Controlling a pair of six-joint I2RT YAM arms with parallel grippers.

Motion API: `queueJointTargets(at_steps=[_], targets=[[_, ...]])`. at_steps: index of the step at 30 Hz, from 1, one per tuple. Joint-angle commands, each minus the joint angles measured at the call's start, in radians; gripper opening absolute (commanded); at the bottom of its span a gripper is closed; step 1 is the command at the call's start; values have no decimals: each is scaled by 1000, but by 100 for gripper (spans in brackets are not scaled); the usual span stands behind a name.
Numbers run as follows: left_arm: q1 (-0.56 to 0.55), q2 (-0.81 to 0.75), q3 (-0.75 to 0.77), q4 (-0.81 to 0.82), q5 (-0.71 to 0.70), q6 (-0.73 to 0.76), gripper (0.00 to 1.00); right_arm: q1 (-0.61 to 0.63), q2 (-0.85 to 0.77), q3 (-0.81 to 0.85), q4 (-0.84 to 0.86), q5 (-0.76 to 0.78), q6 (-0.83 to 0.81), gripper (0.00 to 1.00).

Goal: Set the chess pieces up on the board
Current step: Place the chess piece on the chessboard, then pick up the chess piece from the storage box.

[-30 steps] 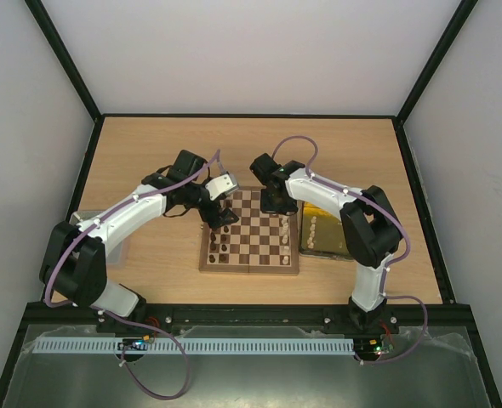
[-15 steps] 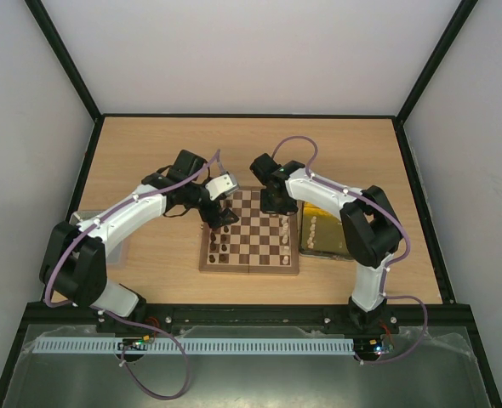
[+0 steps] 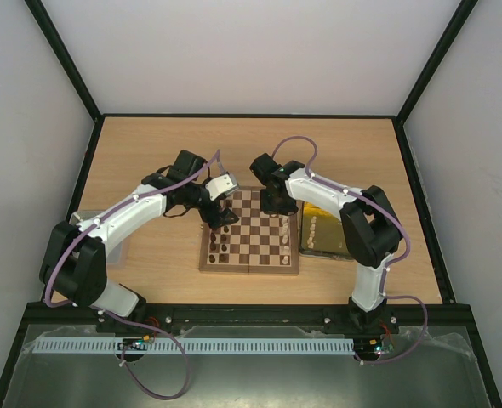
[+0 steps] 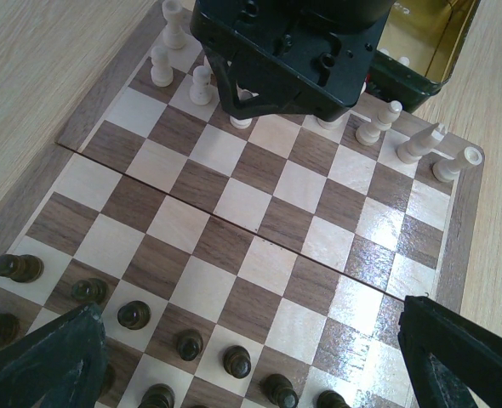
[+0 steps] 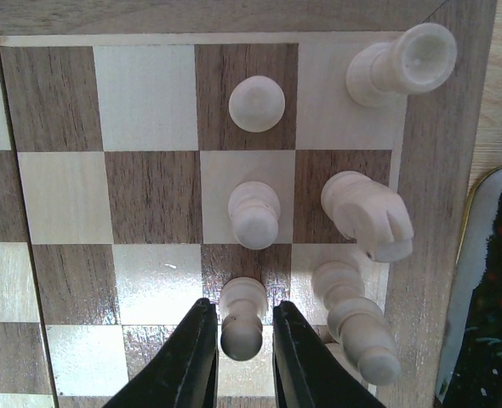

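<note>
The board (image 3: 249,269) lies between both arms. Dark chess pieces (image 3: 219,242) line its left side and pale ones (image 3: 283,231) its right. My right gripper (image 5: 241,308) is over the board's far right part. It is open, its fingers (image 5: 191,357) standing just clear on either side of a pale pawn (image 5: 242,321) that stands upright on a dark square. Around it are two more pale pawns (image 5: 253,212), a knight (image 5: 367,214), a rook (image 5: 402,61) and a bishop (image 5: 357,323). My left gripper (image 4: 251,357) hangs wide open above the dark pawns (image 4: 134,314), holding nothing.
A gold-coloured metal tin (image 3: 323,228) with several pale pieces lies against the board's right rim. A clear bin (image 3: 106,242) sits by the left arm. In the left wrist view the right gripper's black body (image 4: 289,51) hides part of the pale ranks.
Neither arm has shifted in the top view. The right gripper's jaws have parted a little from the pale pawn.
</note>
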Motion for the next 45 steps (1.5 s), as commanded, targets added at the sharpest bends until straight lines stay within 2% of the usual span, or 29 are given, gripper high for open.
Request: queueJointTargets(at_steps=[1,16,20,27,32,45], targets=[[4,-4,-9,-8,26,16,93,-3,4,6,-11,15,-6,18],[4,1,-6,-11,26,16,93,-19,-89,95,-111,78,-5,18],[1,5,-3,-13,25,16,93,-72,-186,37,-126,98,11,19],[-12,18,5,-14,18,16,93,-210,-330,-153,-99,76,9,33],[-22,26,9,-14,5,15,93,-247,-334,-243,-44,17,-3,36],[-24,28,1,-13,-3,15,93,-265,-242,-313,65,-29,-13,37]])
